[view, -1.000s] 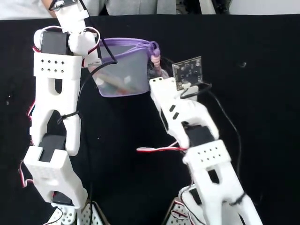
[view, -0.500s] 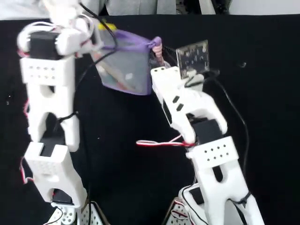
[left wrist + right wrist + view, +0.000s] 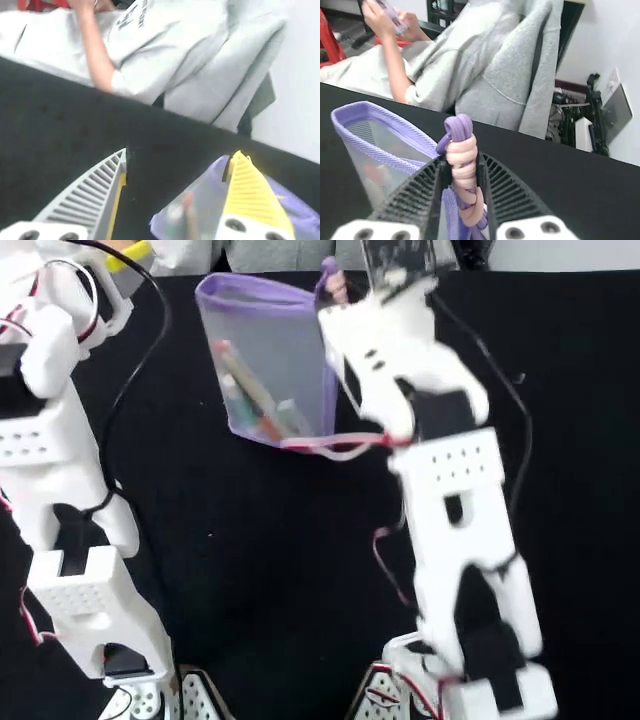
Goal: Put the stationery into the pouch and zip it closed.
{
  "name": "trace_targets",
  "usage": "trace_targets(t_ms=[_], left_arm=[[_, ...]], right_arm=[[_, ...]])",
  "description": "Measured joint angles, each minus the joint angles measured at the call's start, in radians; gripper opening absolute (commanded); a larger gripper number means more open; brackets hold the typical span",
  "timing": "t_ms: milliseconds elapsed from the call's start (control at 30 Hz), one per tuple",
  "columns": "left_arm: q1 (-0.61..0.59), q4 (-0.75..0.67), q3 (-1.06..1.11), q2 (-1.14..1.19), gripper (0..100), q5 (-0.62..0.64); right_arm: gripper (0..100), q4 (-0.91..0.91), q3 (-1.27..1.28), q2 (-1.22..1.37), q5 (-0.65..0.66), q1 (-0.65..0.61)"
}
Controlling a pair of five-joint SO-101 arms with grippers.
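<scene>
Our right gripper (image 3: 461, 159) pinches the pouch's (image 3: 275, 350) loop (image 3: 459, 131); our left gripper (image 3: 181, 152) gapes empty, pouch just beside it.

No text, number or sign can be read anywhere; a patch of dark lettering (image 3: 134, 14) stands on the light grey cloth garment (image 3: 165, 55) behind the black table (image 3: 50, 110), too blurred and tilted to make out.

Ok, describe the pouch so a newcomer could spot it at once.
On the black table, follow the right arm to its far end. There the right gripper pinches the loop of the pouch. The pouch is see-through with purple edging and has coloured stationery inside.
</scene>
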Motion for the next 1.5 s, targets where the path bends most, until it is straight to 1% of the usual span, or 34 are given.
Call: trace_targets(t_ms=[133,300,367,467,600,700,767,933,1200,1267,1400,1500], left_arm=[[-0.003,0.0,0.115,0.002,32,0.0],[0.009,0.0,0.269,0.003,32,0.0],[0.044,0.0,0.308,0.003,32,0.0],[0.118,0.0,0.342,0.003,32,0.0],[0.201,0.0,0.347,0.003,32,0.0],[0.238,0.0,0.353,0.003,32,0.0],[0.256,0.0,0.388,0.002,32,0.0],[0.327,0.0,0.466,0.003,32,0.0],[0.381,0.0,0.532,0.003,32,0.0],[0.4,0.0,0.549,0.003,32,-0.003],[0.448,0.0,0.56,0.003,32,-0.055],[0.465,0.0,0.56,0.003,32,-0.068]], right_arm=[[1.1,0.095,-0.209,0.163,0.0,0.081],[1.1,0.21,-0.377,0.299,0.0,0.218],[1.1,0.244,-0.404,0.324,0.008,0.265],[1.1,0.288,-0.419,0.333,0.055,0.318],[1.1,0.374,-0.431,0.333,0.141,0.356],[1.1,0.463,-0.433,0.333,0.236,0.367],[1.1,0.535,-0.433,0.328,0.298,0.367],[1.1,0.704,-0.439,0.253,0.4,0.377],[1.1,0.884,-0.439,0.198,0.554,0.506],[1.1,0.898,-0.439,0.198,0.585,0.522],[1.1,0.899,-0.408,0.155,0.603,0.532],[1.1,0.899,-0.313,0.077,0.605,0.485]])
